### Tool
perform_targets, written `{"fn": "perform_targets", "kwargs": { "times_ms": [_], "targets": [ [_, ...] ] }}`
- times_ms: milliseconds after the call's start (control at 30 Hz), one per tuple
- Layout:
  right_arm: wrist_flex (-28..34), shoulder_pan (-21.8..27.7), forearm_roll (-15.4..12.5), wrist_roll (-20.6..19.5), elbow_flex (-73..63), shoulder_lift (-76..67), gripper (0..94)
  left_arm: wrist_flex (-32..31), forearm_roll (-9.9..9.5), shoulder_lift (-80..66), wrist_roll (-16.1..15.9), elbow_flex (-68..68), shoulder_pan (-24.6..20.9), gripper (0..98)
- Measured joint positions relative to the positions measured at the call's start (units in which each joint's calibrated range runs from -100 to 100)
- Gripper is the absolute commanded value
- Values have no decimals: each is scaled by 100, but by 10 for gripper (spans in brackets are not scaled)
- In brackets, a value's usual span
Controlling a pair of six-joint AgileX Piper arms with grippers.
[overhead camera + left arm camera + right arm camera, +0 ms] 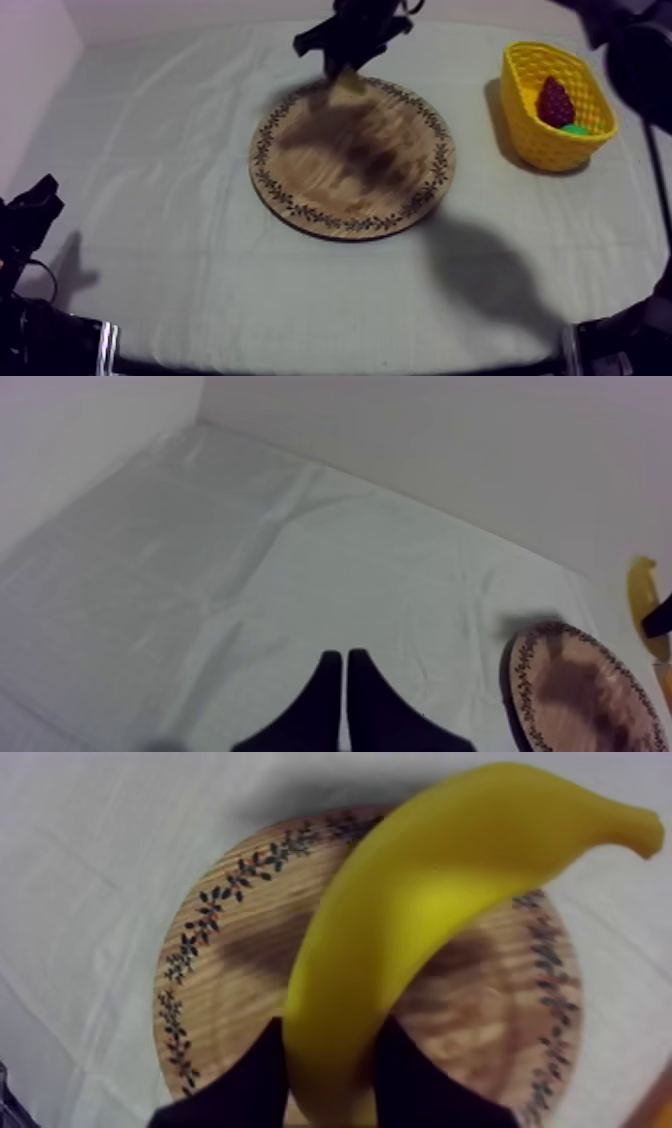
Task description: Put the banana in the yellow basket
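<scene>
A yellow banana [430, 922] hangs above the round wooden board [230, 972], and my right gripper [330, 1047] is shut on its lower end. From above, the right gripper [345, 62] holds the banana [349, 83] over the far rim of the board [352, 160]. The yellow basket [540, 140] stands at the right of the table. My left gripper [35, 205] rests low at the left. Its fingers lie together as a narrow wedge, and this gripper [345, 661] sits over bare cloth, with the board [580, 691] and the banana [640, 591] off to one side.
A small red fruit [555, 102] lies in the basket beside something green [576, 129]. The board's face carries only the arm's shadow. Bare cloth spreads to the left of and in front of the board.
</scene>
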Motion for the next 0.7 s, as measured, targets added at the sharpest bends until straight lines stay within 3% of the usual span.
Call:
{"fn": "perform_targets", "kwargs": {
  "times_ms": [400, 700],
  "targets": [
    [-95, 777, 229, 289, 2509, -2542, 184, 0, 0, 0, 0, 0, 0, 1],
    [-446, 1734, 384, 736, 4133, -3675, 214, 0, 0, 0, 0, 0, 0, 1]
  ]
}}
